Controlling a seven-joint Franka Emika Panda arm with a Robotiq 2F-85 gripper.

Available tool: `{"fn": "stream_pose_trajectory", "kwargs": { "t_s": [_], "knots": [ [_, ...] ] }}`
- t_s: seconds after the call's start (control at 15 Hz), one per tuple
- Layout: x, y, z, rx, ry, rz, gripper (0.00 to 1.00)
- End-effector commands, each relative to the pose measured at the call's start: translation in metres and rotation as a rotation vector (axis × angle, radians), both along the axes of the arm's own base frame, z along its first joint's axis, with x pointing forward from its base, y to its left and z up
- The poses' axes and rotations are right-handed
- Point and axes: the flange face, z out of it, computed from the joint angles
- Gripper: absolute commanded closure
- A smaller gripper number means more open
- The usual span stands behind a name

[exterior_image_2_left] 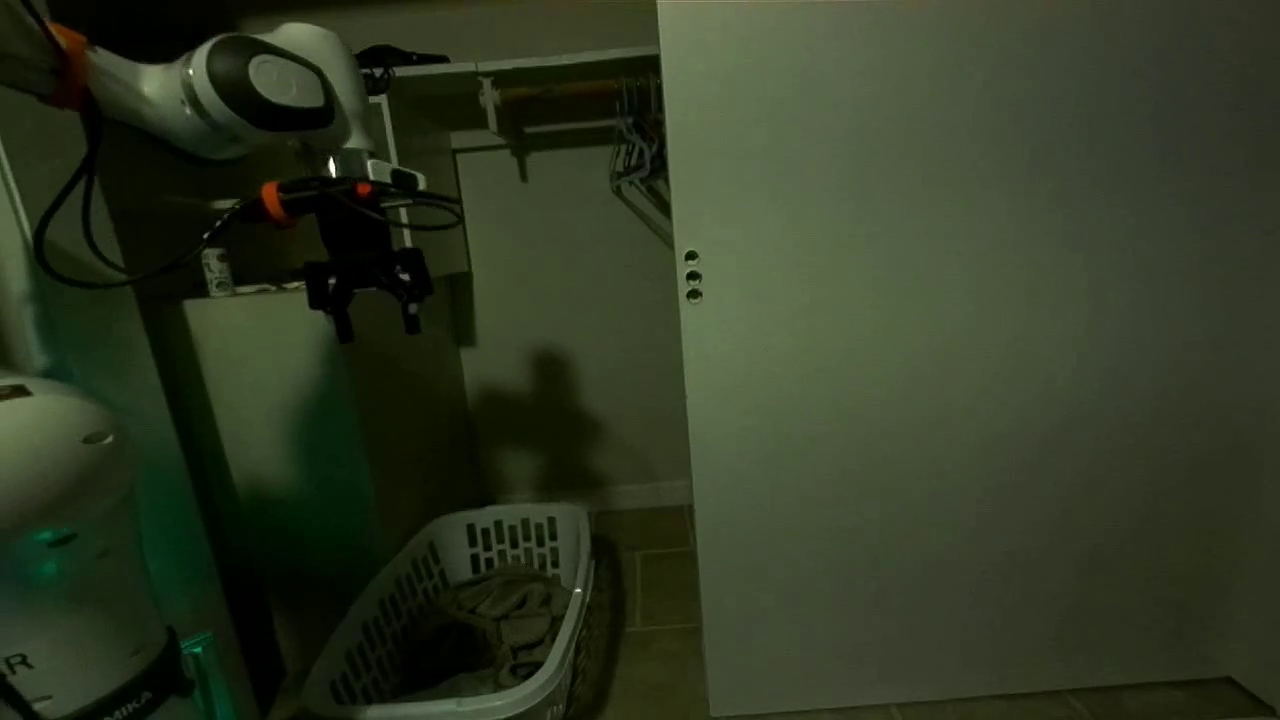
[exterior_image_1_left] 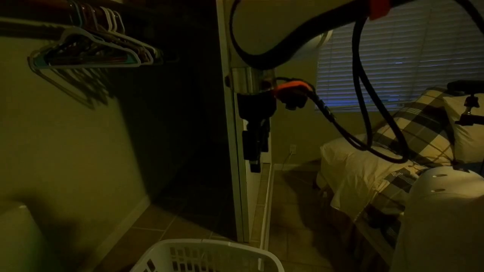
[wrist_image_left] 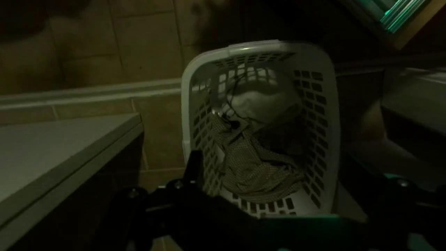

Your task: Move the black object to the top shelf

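Gripper (exterior_image_2_left: 378,326) is hanging higher than basket (wrist_image_left: 332,115), jaws parted; door (exterior_image_2_left: 960,350) is blocking part of closet (exterior_image_2_left: 570,250) (hangers (exterior_image_2_left: 637,165) peeking past); black object (exterior_image_2_left: 405,56) lying on top shelf (exterior_image_2_left: 565,61).

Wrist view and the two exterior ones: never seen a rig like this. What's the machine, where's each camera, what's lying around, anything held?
The machine is a white robot arm ending in a black two-fingered gripper. It hangs open with nothing in it, so nothing is held.

The wrist view comes from a camera mounted near the gripper, looking down into a white laundry basket with crumpled cloth inside. The exterior views come from cameras standing off the robot: hangers and a bed show in an exterior view, and a pale closet door faces the camera in an exterior view.

A black object appears to lie on the top shelf; it is too dim to say what it is.
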Motion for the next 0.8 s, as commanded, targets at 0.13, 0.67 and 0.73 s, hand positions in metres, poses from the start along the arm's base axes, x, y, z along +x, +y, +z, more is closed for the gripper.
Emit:
{"fn": "stream_pose_trajectory", "kwargs": {
  "t_s": [0.13,0.67,0.73],
  "knots": [
    [-0.010,0.090,0.046,0.002,-0.054,0.315,0.00],
    [-0.025,0.154,0.070,-0.036,-0.118,0.468,0.00],
    [-0.023,0.156,0.071,-0.035,-0.117,0.472,0.00]
  ]
}}
